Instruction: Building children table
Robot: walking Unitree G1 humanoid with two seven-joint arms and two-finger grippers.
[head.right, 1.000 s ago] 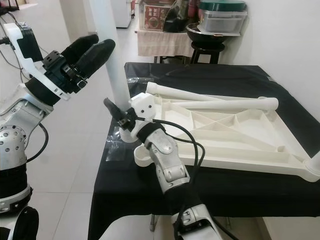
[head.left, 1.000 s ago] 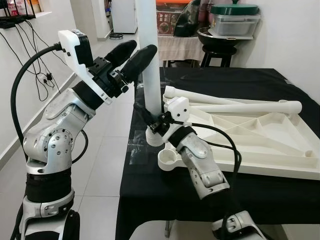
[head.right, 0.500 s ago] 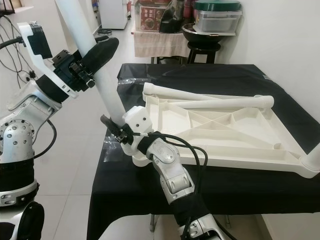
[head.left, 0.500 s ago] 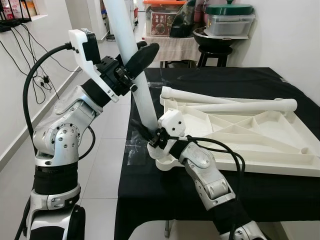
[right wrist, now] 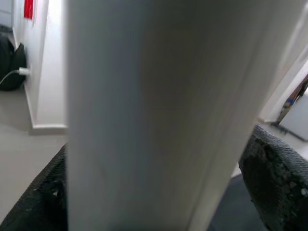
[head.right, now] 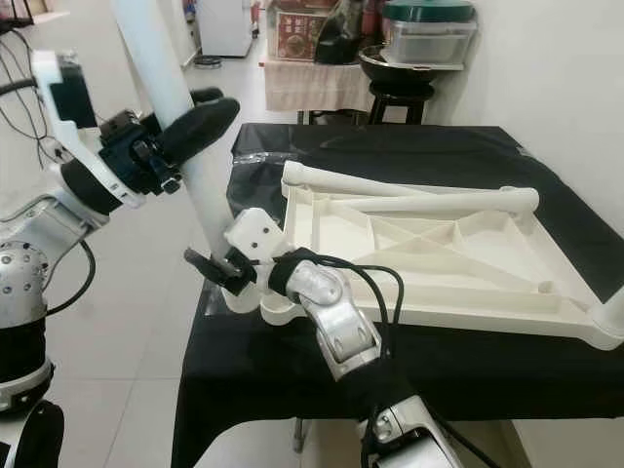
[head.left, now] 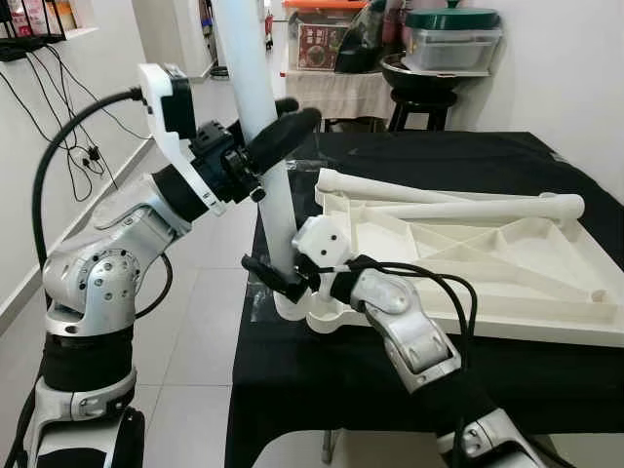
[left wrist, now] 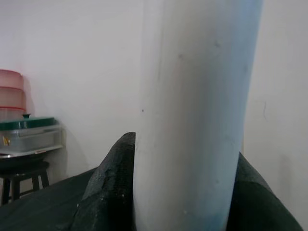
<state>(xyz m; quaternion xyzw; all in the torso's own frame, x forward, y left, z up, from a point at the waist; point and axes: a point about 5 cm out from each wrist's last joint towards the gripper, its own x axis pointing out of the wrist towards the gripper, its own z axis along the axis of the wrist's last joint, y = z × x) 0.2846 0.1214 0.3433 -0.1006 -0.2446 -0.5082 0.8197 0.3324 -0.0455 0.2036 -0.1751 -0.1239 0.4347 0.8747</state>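
1. Left eye view has the robot standing at the corner of a bench (head.left: pixel 322 390) covered in black cloth, with the white tabletop (head.left: pixel 487 263) lying upside down on it, ribs facing up.
2. The white table leg (head.left: pixel 255 107) stands nearly upright, leaning a bit, with its foot end in the air beside the corner socket (head.left: pixel 317 314) of the tabletop.
3. Left claw (head.left: pixel 261 146) is clamped on the leg high up, one finger on each side. Left wrist view shows the same thing, tube sandwiched between the black pads.
4. Right claw (head.left: pixel 273 278) grips the leg low down, right by the socket, fingers wrapped on it.
5. Two more legs (head.left: pixel 458 207) lie loose across the tabletop.
6. Handling guess: the leg looks like a hollow plastic tube, so light and stiff but smooth and probably slippery. One grip high and one low seems sensible for steering it straight into the socket.
7. It's not seated yet.
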